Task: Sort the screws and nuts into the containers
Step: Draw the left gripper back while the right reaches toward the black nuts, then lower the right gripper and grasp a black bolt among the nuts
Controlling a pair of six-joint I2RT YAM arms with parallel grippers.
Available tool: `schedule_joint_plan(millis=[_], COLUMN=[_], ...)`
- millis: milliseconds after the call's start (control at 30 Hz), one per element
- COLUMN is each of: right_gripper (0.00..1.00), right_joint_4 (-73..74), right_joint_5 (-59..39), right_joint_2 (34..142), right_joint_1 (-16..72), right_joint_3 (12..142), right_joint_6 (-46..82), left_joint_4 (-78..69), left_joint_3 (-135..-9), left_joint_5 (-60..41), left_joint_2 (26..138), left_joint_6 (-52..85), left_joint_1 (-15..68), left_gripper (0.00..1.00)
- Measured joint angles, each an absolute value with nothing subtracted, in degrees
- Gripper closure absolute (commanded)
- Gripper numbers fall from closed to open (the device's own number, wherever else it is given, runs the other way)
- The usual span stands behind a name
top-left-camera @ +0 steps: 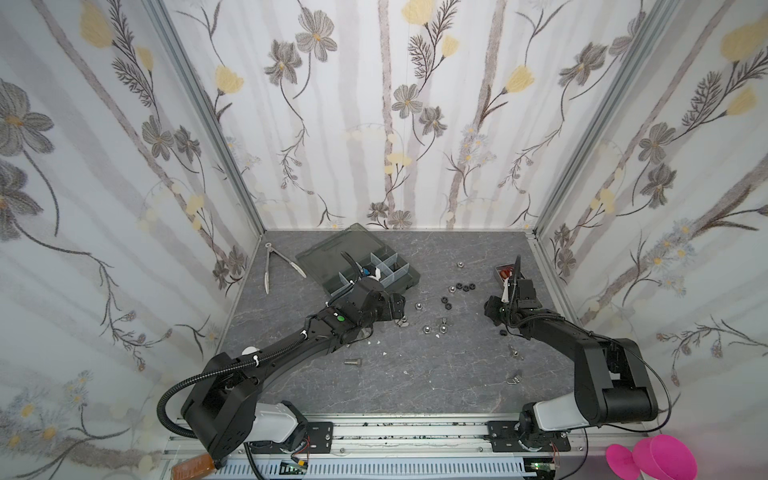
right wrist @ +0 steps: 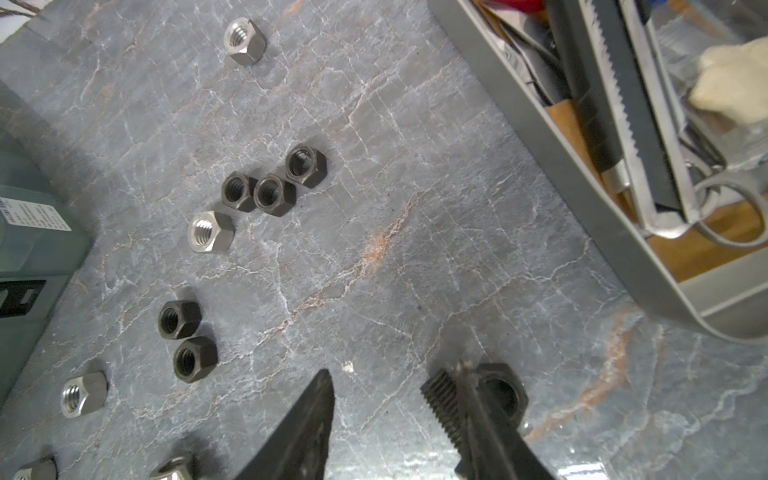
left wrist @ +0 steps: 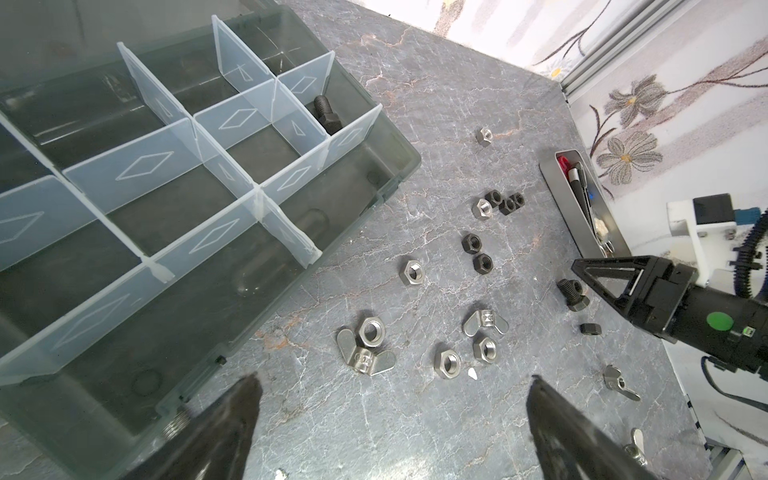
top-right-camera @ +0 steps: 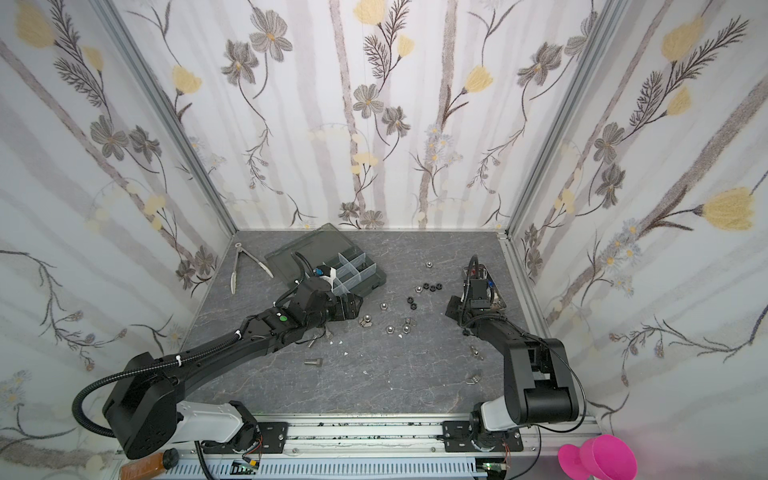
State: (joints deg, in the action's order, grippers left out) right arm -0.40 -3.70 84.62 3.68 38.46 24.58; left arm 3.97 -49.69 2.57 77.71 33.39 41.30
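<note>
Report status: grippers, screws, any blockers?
Left gripper open, empty, by organizer box. Right gripper open over loose black screw, no grip. Boxed black screw sorted; nuts scattered on table. Tool tray close by right gripper.

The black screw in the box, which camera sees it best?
Left wrist view: the black screw lies clear in a box compartment. In both top views it's too small to tell; right wrist view misses it.

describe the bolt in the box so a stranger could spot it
Start at the grey divided box at the back. One black bolt sits in a compartment along the wall facing the loose nuts. The other black bolt lies outside, on the table.
</note>
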Motion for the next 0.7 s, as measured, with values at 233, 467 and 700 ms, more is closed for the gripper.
schedule_joint_plan(millis=[233,467,700], right_gripper=[0.51,0.53,0.55], right_joint_4=[-0.12,-0.03,-0.69], right_joint_5=[-3.66,-3.70,-3.99], right_joint_2=[85.25,85.08,83.85], right_joint_1=[3.68,4.25,7.22], right_joint_3=[36.99,36.53,36.40], right_joint_6=[24.60,24.91,25.06], left_joint_4=[3.66,3.66,3.68], left_joint_3=[-49.52,-48.71,-47.88], left_joint_5=[2.52,2.50,2.55], left_joint_2=[78.15,77.28,76.12], left_joint_6=[33.21,33.21,33.21], left_joint_1=[41.30,41.30,41.30], left_gripper=[0.00,0.00,0.00])
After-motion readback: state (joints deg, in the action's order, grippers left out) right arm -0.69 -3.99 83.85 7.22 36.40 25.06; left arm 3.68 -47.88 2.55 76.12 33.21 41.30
